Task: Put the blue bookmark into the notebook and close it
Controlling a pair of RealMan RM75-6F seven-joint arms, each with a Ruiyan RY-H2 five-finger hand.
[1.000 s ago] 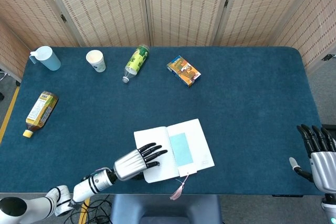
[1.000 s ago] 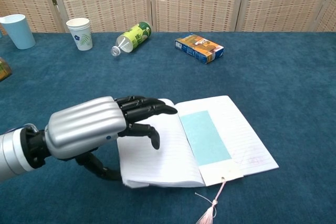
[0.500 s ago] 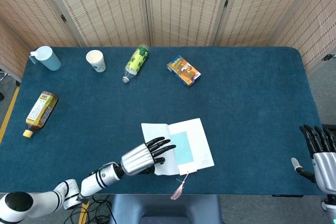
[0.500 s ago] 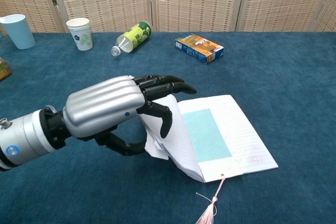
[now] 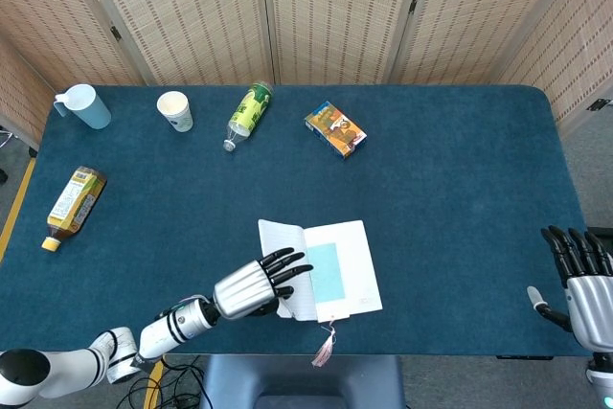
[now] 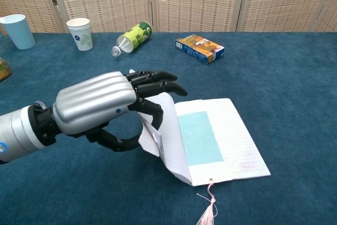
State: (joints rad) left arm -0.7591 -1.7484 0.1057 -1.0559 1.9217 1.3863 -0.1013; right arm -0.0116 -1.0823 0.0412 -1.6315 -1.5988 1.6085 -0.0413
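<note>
Head view: notebook (image 5: pixel 330 269) lies open near the front table (image 5: pixel 460 189) edge, blue bookmark (image 5: pixel 325 271) flat on its right-hand page, tassel (image 5: pixel 323 350) trailing over the edge. Left hand (image 5: pixel 257 284) sits at the notebook's left side, fingers extended over the left leaf. Right hand (image 5: pixel 581 284) is well apart at the far right, fingers spread, holding nothing.

Chest view: left hand (image 6: pixel 100 108) has the left cover and pages (image 6: pixel 158 127) raised off the table, tilted up toward the spine; fingers lie on the upper side, thumb under the leaf, so it appears to hold the leaf rather than merely touch it. Bookmark (image 6: pixel 199 137) already in place on the page.

Judgement: insertion done; closing step in hand. Next move calls for swinging the lifted leaf rightward over the bookmark and pressing it flat, without dragging the notebook
</note>
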